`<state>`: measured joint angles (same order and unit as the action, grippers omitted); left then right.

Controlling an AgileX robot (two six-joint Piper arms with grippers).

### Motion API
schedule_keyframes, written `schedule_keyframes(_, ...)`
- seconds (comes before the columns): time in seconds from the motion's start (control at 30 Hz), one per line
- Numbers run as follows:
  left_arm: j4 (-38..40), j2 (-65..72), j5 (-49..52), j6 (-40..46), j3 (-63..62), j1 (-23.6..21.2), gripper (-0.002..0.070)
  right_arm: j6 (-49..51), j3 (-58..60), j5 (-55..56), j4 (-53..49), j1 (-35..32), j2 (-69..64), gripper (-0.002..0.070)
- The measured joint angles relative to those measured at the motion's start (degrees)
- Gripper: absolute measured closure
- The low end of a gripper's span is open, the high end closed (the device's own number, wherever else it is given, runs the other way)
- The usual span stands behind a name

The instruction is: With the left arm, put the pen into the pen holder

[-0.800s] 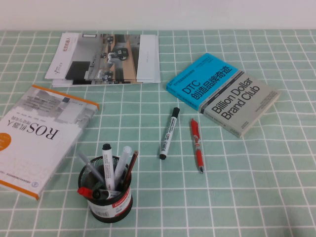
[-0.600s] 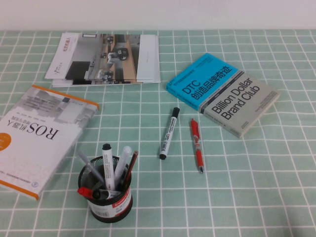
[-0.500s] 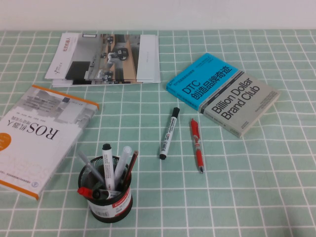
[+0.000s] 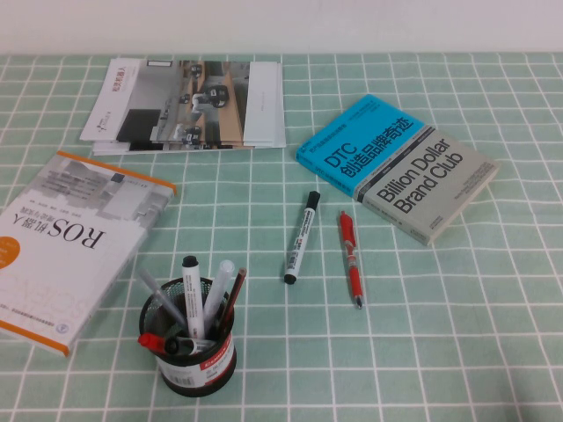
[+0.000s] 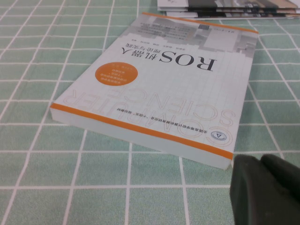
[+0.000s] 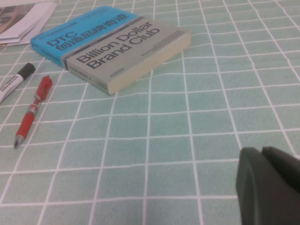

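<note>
The pen (image 4: 300,237), white-barrelled with a black cap, lies flat on the green checked cloth in the middle of the high view. Its capped end also shows in the right wrist view (image 6: 14,79). The pen holder (image 4: 189,347), a black mesh cup holding several pens, stands at the front left. Neither arm shows in the high view. My left gripper (image 5: 260,160) hangs low over the cloth beside the near corner of the ROS book (image 5: 159,84), fingers together and empty. My right gripper (image 6: 262,152) is low over bare cloth, fingers together and empty.
A slim red pen (image 4: 351,257) lies just right of the pen. The blue-and-grey book (image 4: 400,167) lies at the back right, magazines (image 4: 185,104) at the back left, and the ROS book (image 4: 62,237) at the left.
</note>
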<state>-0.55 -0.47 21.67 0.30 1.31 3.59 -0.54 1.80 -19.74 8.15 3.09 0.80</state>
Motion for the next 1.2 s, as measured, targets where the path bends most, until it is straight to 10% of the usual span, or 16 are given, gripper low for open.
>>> schedule_keyframes(1.2, 20.14, 0.00, -15.49, -7.48, 0.21, 0.00, 0.0679, 0.00, 0.00, 0.00, 0.00, 0.00, 0.00, 0.0696)
